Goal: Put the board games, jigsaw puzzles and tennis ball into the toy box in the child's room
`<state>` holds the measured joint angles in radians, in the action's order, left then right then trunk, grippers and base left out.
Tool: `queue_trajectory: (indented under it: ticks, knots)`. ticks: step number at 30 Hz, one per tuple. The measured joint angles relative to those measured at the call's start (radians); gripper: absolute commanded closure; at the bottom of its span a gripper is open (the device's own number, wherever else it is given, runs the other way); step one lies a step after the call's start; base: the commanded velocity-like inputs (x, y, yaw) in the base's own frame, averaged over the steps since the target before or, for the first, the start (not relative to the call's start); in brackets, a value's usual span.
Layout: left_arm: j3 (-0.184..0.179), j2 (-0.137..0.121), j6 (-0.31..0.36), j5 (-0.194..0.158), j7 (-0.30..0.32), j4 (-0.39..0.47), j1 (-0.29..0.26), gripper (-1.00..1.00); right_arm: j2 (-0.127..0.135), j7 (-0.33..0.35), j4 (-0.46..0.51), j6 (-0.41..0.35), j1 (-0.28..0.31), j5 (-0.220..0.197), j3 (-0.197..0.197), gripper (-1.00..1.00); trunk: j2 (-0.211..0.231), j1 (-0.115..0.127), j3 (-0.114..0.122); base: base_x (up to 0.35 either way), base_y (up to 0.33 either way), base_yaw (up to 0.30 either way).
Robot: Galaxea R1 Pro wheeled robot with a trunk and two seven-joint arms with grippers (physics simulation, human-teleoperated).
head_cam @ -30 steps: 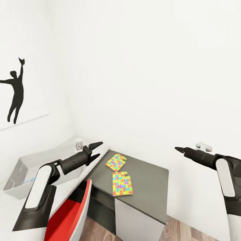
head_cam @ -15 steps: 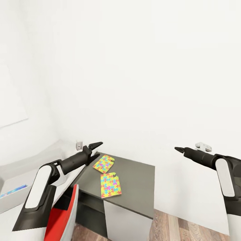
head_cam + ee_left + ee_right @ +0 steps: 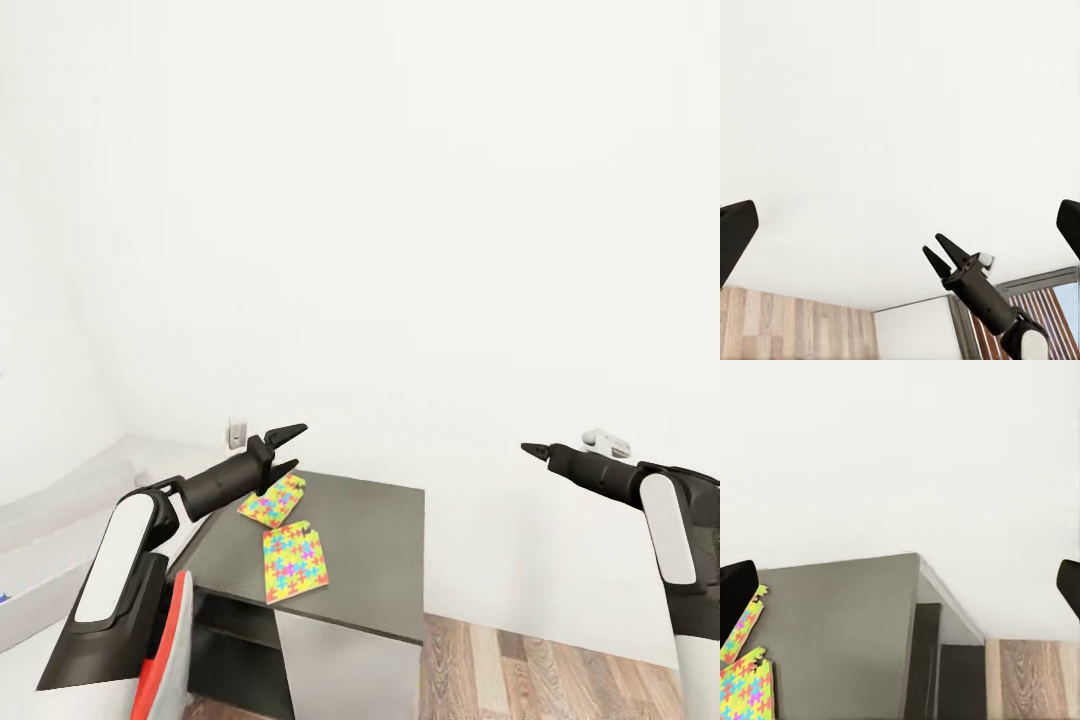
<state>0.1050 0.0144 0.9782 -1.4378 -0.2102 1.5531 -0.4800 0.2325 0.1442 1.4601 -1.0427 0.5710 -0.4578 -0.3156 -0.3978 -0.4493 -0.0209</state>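
White walls back a dark grey table (image 3: 380,540) over wood flooring (image 3: 560,675). Nearest, both arms reach forward, raised: left gripper (image 3: 283,450) with fingers spread, empty, by the table's far left corner; right gripper (image 3: 535,451) likewise parted in the left wrist view. Two jigsaw puzzles (image 3: 293,560) lie flat on the table

Two jigsaw puzzles, multicoloured (yellow-dominant), lie flat on dark worktop (image 3: 370,540): far puzzle (image 3: 272,499) partly behind left gripper (image 3: 283,452), near puzzle (image 3: 294,562) at front edge.
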Motion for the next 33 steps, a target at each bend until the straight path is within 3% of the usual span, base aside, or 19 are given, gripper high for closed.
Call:
queue_trajectory:
  ticks: [21,33]
  knots:
    - [0.001,0.0,-0.002,0.0,-0.001,-0.001,0.0,-1.0,0.015,-0.007,-0.159,0.0,0.017,0.009,-0.006,-1.0,-0.001,0.0,0.008,0.0,0.0,-0.276]
    - [0.001,-0.001,-0.003,0.0,0.0,-0.001,0.0,-1.0,0.075,-0.008,-0.315,0.0,0.022,0.01,-0.008,-1.0,-0.001,0.0,0.013,0.0,-0.008,-0.276]
